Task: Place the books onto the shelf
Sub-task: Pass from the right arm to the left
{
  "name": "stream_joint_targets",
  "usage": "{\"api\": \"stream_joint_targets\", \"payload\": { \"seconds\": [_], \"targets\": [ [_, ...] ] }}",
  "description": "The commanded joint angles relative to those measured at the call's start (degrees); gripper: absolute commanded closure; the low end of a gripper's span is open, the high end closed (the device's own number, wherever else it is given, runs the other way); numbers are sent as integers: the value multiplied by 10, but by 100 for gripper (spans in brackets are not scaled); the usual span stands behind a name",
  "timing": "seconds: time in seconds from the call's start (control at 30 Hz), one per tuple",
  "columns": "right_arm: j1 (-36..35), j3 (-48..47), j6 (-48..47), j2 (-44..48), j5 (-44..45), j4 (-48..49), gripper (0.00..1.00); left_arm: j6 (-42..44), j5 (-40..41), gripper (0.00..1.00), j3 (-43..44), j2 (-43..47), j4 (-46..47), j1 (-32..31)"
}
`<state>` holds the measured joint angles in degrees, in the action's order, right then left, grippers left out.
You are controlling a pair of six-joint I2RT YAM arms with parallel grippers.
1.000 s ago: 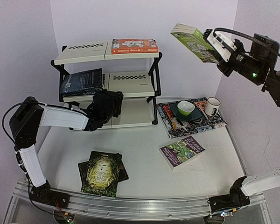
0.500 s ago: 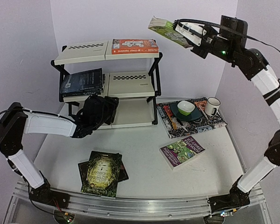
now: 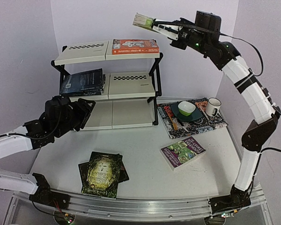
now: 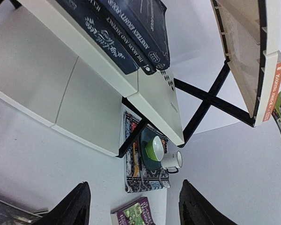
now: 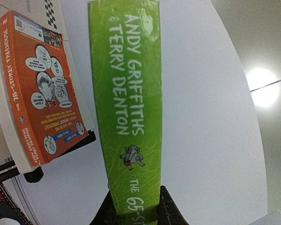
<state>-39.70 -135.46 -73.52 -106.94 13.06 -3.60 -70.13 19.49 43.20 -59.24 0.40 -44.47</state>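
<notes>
The right gripper (image 3: 165, 28) is closed on the bright green book (image 3: 143, 20) and holds it by one end, high in the air. The book sticks out to the left, above the right end of the top tier and not touching it. The right wrist view shows what the top view does not: the glossy green spine (image 5: 126, 93) with white letters, pinched between the two dark fingers (image 5: 168, 206) at its lower end. In the same view the orange book (image 5: 42, 93) lies flat on the top tier, just left of the spine.

The left gripper (image 3: 82, 112) is wide open and holds nothing. It hangs in front of the lowest tier, near its left side. Its wrist view looks between the two dark fingers (image 4: 77, 206) at the shelf (image 4: 154, 98) from below: smooth cream panels, a thin black frame, and the dark blue books (image 4: 126, 33) stacked on the middle tier.

On the white table (image 3: 140, 140) a purple book (image 3: 182, 151) lies to the right, and a small pile of dark green-gold books (image 3: 103, 172) lies near the front. The patterned mat (image 3: 203, 123) carries a green bowl (image 3: 186, 108) and a white mug (image 3: 213, 107).
</notes>
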Motion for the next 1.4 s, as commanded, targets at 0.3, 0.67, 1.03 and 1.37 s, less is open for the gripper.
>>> {"api": "stream_joint_targets", "payload": {
  "seconds": [0.3,0.67,1.03,1.37],
  "targets": [
    [-52,-147,-125,-128,13,156,100,293,-17,33,225,73,-282,1],
    [-59,-135,-173,-150,30,168,100,411,-53,25,439,-29,-328,2],
    [-63,-97,-196,-143,33,185,100,327,-237,10,616,-167,-309,80],
    [-64,-82,-193,-136,32,185,100,101,-348,0,635,-231,-199,139]
  ]
}}
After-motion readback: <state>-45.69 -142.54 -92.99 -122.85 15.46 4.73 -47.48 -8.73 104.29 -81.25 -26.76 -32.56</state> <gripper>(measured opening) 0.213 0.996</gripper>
